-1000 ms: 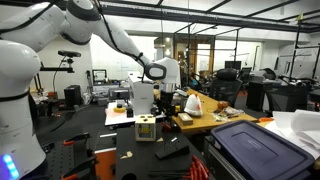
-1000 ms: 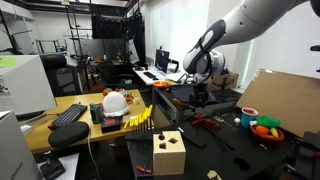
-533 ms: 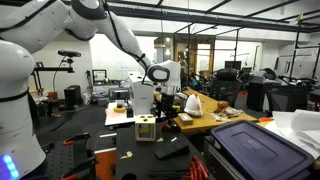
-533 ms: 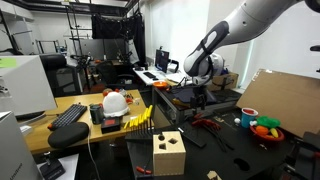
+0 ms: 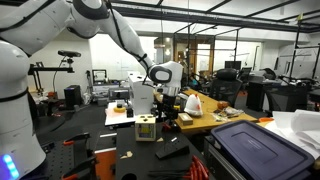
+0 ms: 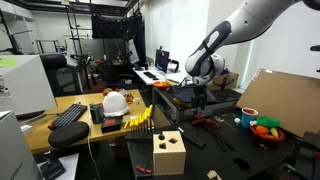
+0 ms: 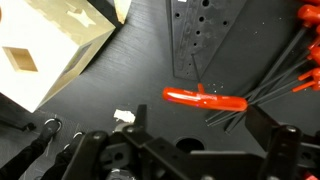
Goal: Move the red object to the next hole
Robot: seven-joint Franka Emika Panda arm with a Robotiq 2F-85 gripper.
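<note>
The open, empty gripper [image 7: 185, 155] has crept closer over the red tool [image 7: 205, 98] by the holed plate [image 7: 192, 35], ready to grab.

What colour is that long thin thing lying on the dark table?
Bright red. The long thin object shows best in the wrist view.

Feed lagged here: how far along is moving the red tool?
Done: nothing visibly; the red tool sits at the holed plate's edge, ungripped. In hand: the open pincer hovers over it, empty. Left: grasp it and seat it in the next hole.
</note>
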